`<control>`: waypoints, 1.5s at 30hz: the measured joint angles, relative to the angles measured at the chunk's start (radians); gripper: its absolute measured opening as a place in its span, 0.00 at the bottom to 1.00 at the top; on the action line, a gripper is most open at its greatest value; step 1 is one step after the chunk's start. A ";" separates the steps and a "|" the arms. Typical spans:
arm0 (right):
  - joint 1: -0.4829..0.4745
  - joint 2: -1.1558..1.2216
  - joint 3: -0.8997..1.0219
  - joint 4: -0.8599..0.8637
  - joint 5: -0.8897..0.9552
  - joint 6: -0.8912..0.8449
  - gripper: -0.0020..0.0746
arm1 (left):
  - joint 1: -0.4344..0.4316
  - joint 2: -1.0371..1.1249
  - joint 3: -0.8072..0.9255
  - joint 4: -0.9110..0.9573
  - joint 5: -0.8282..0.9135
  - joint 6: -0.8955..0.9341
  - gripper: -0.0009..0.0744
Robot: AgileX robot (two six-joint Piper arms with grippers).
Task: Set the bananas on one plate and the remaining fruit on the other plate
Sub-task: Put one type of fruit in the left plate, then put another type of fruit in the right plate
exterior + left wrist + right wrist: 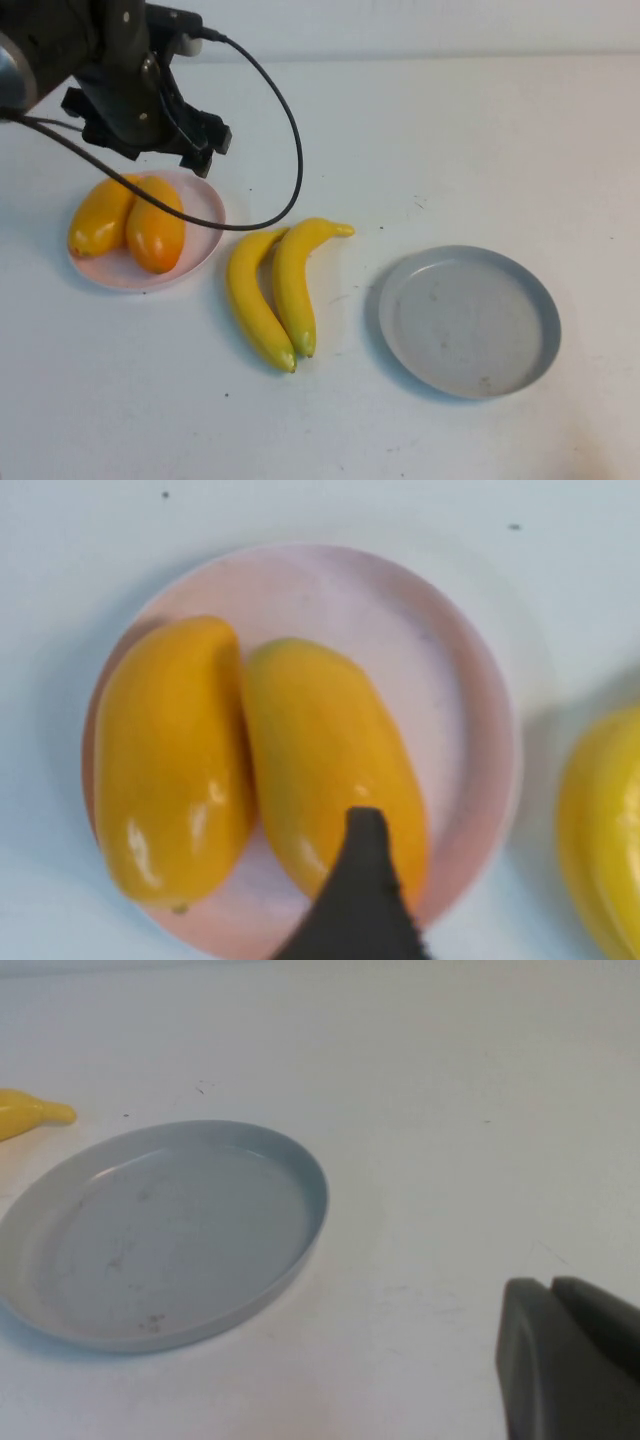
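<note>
Both orange-yellow fruits point(100, 215) point(155, 230) lie side by side on the pink plate point(205, 205). The two bananas point(255, 300) point(295, 275) lie together on the table between the plates. The grey-blue plate point(470, 320) at the right holds nothing. My left gripper point(200, 150) hangs open well above the pink plate's far edge, holding nothing. In the left wrist view one dark finger point(362, 900) crosses the nearer fruit point(325, 760). My right gripper point(552, 1285) is shut and empty, low over the table beside the grey-blue plate point(170, 1230), and out of the high view.
A black cable point(290, 130) loops from the left arm down over the table beside the pink plate. One banana point(605, 830) shows at the edge of the left wrist view, and a banana tip point(25, 1115) at the edge of the right wrist view.
</note>
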 joint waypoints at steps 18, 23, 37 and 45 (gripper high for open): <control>0.000 0.000 0.000 0.000 0.000 0.000 0.00 | -0.030 -0.764 0.920 -0.140 -0.544 -0.008 0.01; 0.000 0.000 0.000 0.000 0.000 0.000 0.00 | -0.030 -0.996 1.153 -0.204 -0.724 -0.008 0.01; 0.000 0.000 0.000 0.000 0.000 0.000 0.00 | -0.030 -1.393 1.424 -0.147 -0.764 0.004 0.01; 0.000 0.000 0.000 0.000 0.000 0.000 0.00 | -0.030 -1.474 1.464 -0.122 -0.908 0.064 0.01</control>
